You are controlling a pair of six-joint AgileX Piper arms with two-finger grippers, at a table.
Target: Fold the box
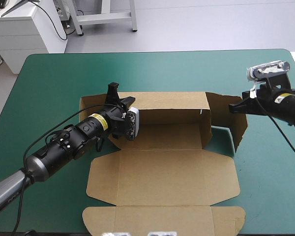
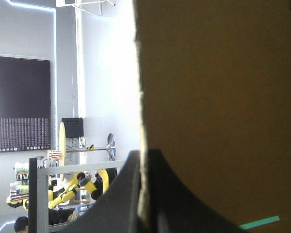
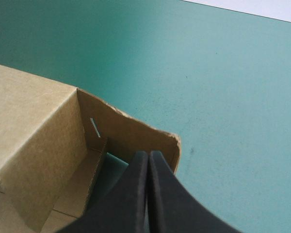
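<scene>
**High view.** Brown box (image 1: pixel 162 172) sits mid-desk on the teal-green cover (image 1: pixel 54 83) and is part-formed. Back wall (image 1: pixel 169 101) is up and runs L–R across the far side. Lid panel lies flat toward the near edge, w/ its tuck strip (image 1: pixel 162 219) flat beyond it. On the right end a side flap (image 1: pixel 226 118) stands raised and angled outward, w/ a wedge of teal-green showing inside it. Left end effector (image 1: pixel 120 98) reaches in from the left and sits at the left end of the back wall. Right end effector (image 1: pixel 232 107) comes in from the right, its tip at the upper part of the side flap.

**Left wrist view.** Arm is tipped so the view looks level into the room. Black fingers (image 2: pixel 131 194) are all but together, pinching the box's board, which runs edge-on between them. The board's broad brown face (image 2: pixel 218 97) fills the side ahead. A thin sliver of teal-green shows low down beside the finger.

**Right wrist view.** Black fingers (image 3: pixel 136 194) are pressed together into one point, no board seen between them. Just ahead of the tip is the raised side flap w/ its rounded corner (image 3: pixel 172 143). Can't tell if the tip touches it. Beside it is the box's end wall w/ a small slit (image 3: pixel 94 126). Bare desk lies beyond.
</scene>
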